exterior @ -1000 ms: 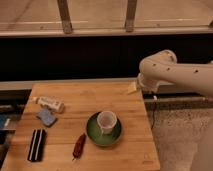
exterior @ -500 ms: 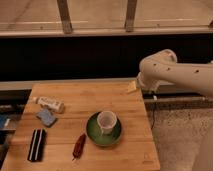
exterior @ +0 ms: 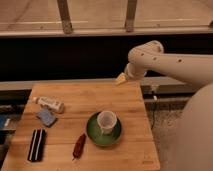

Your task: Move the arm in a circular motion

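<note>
We see a wooden table [exterior: 100,95] from above, with a dark wall and a railing behind it. The arm [exterior: 170,62], thick, cream-white and dotted with small dark marks, enters from the right edge of the view. Its long axis runs leftward and slightly upward to a rounded joint, then bends down and to the left.

It ends there in the gripper [exterior: 121,78], a small pale yellow tip. We cannot tell whether the gripper is open or closed, and nothing shows in its hold. The tip sits over the table's far edge, near the right corner. It seems to hang above the wood rather than touch it, though height is hard to judge from this angle.

The whole arm lies to the right of the gripper and a little above it in the view, so we judge that a circling sweep would pivot from that side.

Nearer to us on the table:

- A white cup [exterior: 106,121] stands on a green plate [exterior: 91,134], well apart from the tip.
- A red object [exterior: 79,145] lies left of the plate.
- A black item [exterior: 36,145], a blue sponge [exterior: 46,116] and a white bottle [exterior: 50,103] on its side lie along the left.
</note>
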`<state>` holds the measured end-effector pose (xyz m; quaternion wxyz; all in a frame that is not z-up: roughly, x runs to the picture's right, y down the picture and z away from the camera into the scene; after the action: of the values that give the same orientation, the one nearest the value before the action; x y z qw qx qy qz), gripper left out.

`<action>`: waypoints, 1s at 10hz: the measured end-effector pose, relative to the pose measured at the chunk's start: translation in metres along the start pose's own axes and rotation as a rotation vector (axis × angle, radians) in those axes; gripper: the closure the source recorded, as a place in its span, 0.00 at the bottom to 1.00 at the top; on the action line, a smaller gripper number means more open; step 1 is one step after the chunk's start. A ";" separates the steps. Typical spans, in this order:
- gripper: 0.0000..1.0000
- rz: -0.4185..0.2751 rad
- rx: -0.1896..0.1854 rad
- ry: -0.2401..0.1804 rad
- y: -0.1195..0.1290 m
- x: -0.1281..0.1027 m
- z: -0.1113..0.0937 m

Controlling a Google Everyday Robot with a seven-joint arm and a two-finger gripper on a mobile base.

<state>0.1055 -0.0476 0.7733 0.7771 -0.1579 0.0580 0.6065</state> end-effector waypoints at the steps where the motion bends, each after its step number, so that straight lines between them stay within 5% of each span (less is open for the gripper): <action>1: 0.20 -0.029 -0.012 -0.005 0.016 -0.009 0.002; 3: 0.20 -0.139 -0.053 -0.017 0.073 -0.026 0.005; 5: 0.20 -0.244 -0.091 -0.022 0.127 -0.017 0.000; 7: 0.20 -0.335 -0.119 -0.014 0.170 0.010 -0.009; 10: 0.20 -0.405 -0.132 0.026 0.201 0.069 -0.027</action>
<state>-0.0673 0.0507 0.6931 0.8704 -0.2244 -0.0048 0.4382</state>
